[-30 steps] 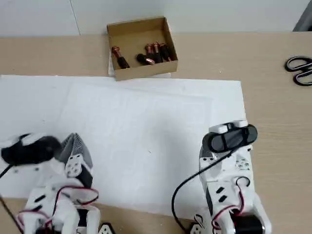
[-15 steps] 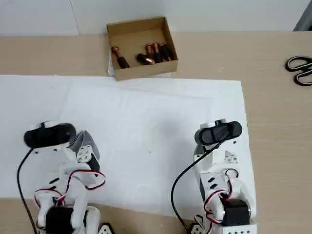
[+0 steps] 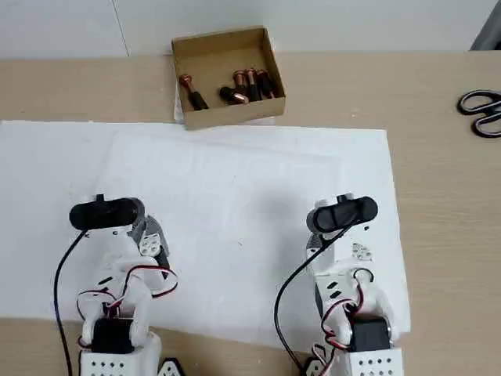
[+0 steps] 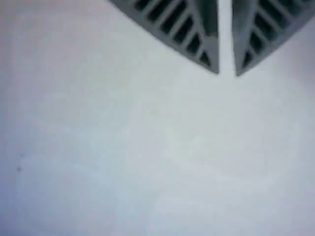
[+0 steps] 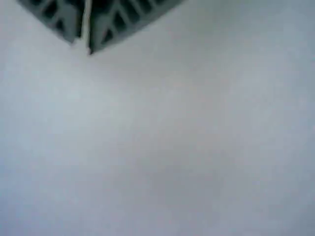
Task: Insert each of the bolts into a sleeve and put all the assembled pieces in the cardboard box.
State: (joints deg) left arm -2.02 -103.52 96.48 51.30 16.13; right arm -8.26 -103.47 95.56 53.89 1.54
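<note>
The cardboard box [image 3: 267,44] stands at the far side of the table. Inside it lie several assembled pieces [image 3: 249,85], copper-headed bolts in black sleeves, one of them [image 3: 190,91] apart from the others. Both arms are folded back near the table's front edge, far from the box. In the left wrist view my left gripper [image 4: 227,71] hangs close over bare white paper, its grey ribbed fingers shut with only a thin slit between them. My right gripper [image 5: 82,47] is likewise shut, with nothing held, just above the paper.
A large white paper sheet [image 3: 235,188] covers the table's middle and front. Black scissors [image 3: 479,112] lie at the far right on the wooden top. The left arm's camera head [image 3: 106,213] and the right arm's [image 3: 340,213] sit over the paper's front part.
The right arm has moved only a little. The left arm has swung from the left to point straight ahead. The box's contents have not moved.
</note>
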